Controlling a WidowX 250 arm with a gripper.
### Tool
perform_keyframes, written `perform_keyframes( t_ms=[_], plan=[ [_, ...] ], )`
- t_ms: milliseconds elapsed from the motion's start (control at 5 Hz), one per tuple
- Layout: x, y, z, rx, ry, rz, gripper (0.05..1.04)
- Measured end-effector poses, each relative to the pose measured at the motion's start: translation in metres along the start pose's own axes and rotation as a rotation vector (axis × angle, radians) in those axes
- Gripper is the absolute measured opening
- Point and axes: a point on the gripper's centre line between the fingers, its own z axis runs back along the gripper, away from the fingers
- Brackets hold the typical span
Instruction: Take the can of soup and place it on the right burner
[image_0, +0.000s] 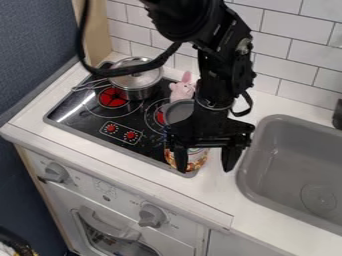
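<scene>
A white oven front (113, 200) lies nearest, below and left of the fingers (232, 157), which stand apart and point down. The can of soup (196, 159) is upright at the stove's near right corner, partly behind the left one; whether it sits fully between them, I can't tell. Beyond and left of them is the right burner (159, 118), with a pink plush toy (182, 90) farther back. Grasping seems the step in hand: next, centre on the can, close gently, then lift and carry back to the burner.
</scene>
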Motion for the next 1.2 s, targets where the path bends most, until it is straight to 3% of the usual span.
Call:
perform_keyframes(
  t_ms=[200,600,1200],
  plan=[
    [0.013,-0.010,-0.008,0.005,-0.005,0.017,1.001],
    [0.046,-0.010,-0.019,0.064,-0.049,0.060,1.001],
    [0.074,0.006,-0.020,0.077,-0.081,0.123,1.001]
  ],
)
